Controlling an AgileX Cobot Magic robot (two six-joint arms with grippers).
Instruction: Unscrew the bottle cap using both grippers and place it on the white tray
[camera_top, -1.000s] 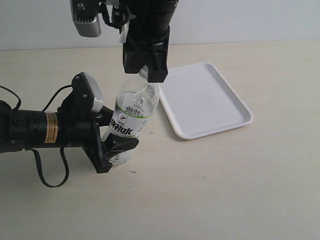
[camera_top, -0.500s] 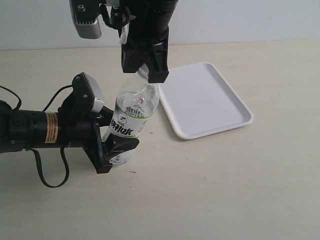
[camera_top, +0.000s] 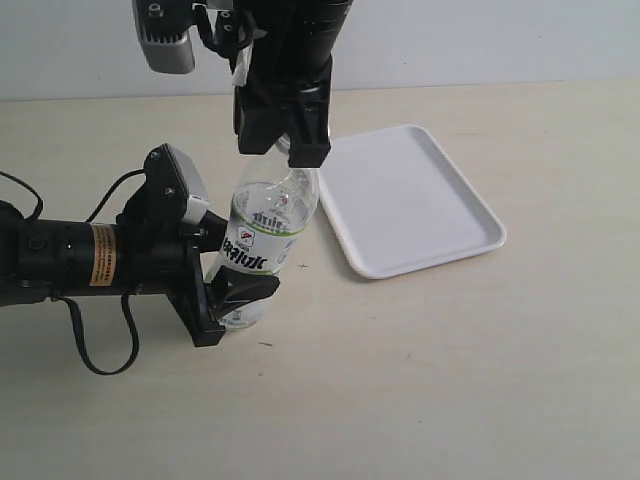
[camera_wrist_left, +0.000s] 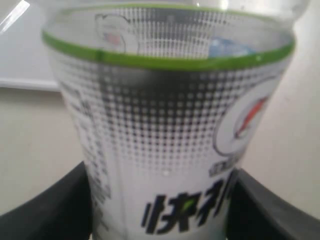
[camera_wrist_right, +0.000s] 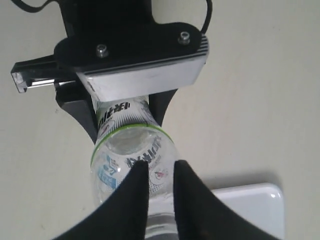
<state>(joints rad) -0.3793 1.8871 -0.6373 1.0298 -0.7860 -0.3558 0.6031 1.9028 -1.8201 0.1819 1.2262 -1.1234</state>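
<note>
The clear bottle (camera_top: 265, 225) with the white-and-green label stands tilted on the table. My left gripper (camera_top: 235, 300) is shut on its lower body, one black finger (camera_wrist_left: 45, 212) on each side of the label (camera_wrist_left: 170, 125). From above, my right gripper (camera_top: 285, 150) reaches down over the bottle's neck. In the right wrist view its fingers (camera_wrist_right: 135, 195) stand a narrow gap apart astride the neck, above the bottle's shoulder (camera_wrist_right: 131, 150). The bottle cap is hidden between those fingers, and I cannot see whether they press on it. The white tray (camera_top: 420, 200) lies empty to the right of the bottle.
The left arm's black body with its orange label (camera_top: 100, 252) and a looping cable (camera_top: 95, 360) lie along the table's left side. A corner of the tray (camera_wrist_right: 250, 210) shows beside the right fingers. A pale wall runs behind the table.
The right gripper has shifted slightly to the left over the bottle's neck. The bottle and the left gripper have stayed put.
</note>
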